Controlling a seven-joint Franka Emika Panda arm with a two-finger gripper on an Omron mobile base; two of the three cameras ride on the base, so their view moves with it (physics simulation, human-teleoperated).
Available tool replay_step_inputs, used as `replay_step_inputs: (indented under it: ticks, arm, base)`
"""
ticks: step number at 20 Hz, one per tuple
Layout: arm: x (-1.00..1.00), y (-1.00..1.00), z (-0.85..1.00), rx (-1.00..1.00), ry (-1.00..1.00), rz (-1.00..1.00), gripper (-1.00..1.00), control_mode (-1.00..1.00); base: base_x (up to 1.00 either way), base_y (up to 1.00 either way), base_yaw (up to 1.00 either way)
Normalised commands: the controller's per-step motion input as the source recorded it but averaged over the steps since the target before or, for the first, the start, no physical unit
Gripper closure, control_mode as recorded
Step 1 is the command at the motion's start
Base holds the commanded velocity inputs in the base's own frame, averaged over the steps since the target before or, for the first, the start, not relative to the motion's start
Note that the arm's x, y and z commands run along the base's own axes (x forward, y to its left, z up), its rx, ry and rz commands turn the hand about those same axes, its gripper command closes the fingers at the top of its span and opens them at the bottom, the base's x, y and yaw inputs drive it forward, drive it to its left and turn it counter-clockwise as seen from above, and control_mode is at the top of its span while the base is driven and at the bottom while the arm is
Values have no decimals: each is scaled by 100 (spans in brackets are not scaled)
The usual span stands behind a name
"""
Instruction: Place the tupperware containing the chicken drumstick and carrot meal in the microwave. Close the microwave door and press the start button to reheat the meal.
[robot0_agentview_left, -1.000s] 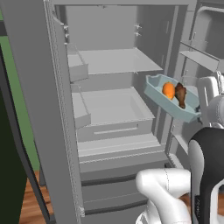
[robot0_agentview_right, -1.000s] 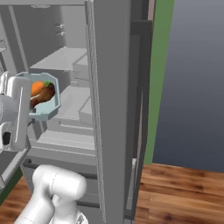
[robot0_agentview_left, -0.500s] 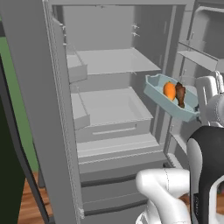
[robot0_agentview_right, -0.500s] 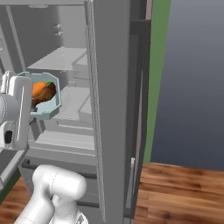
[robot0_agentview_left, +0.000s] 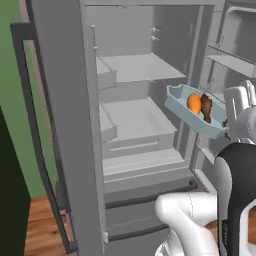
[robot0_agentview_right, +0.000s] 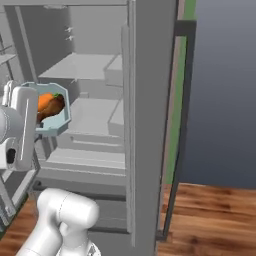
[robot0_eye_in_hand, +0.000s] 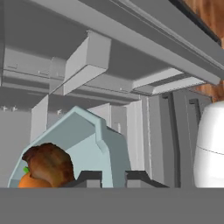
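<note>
Step in hand: carrying the meal toward the microwave. The gripper pinches the rim of the tupperware, held airborne at right of the left base view, before open refrigerator shelves. Its long axis runs upper-left to lower-right. Next: keep it level.

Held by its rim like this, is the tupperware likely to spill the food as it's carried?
Possibly: the tupperware is shallow and tilted, so the carrot and chicken drumstick could slide. It looks stiff. The gripper pinches only one rim, so it may pivot.
</note>
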Motion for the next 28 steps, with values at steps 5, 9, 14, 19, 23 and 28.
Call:
replay_step_inputs:
  ticks: [5, 9, 14, 19, 23, 28]
  arm:
    - [0, 0, 0, 0, 0, 0, 100, 100]
    - [0, 0, 0, 0, 0, 0, 100, 100]
    - [0, 0, 0, 0, 0, 0, 100, 100]
    - [0, 0, 0, 0, 0, 0, 100, 100]
    - [0, 0, 0, 0, 0, 0, 100, 100]
    - [0, 0, 0, 0, 0, 0, 100, 100]
  base:
    - [-62, 43, -8]
    - [-63, 23, -11]
    - [-60, 0, -24]
    - [-63, 0, -36]
    - [-68, 0, -47]
    - [-47, 0, -54]
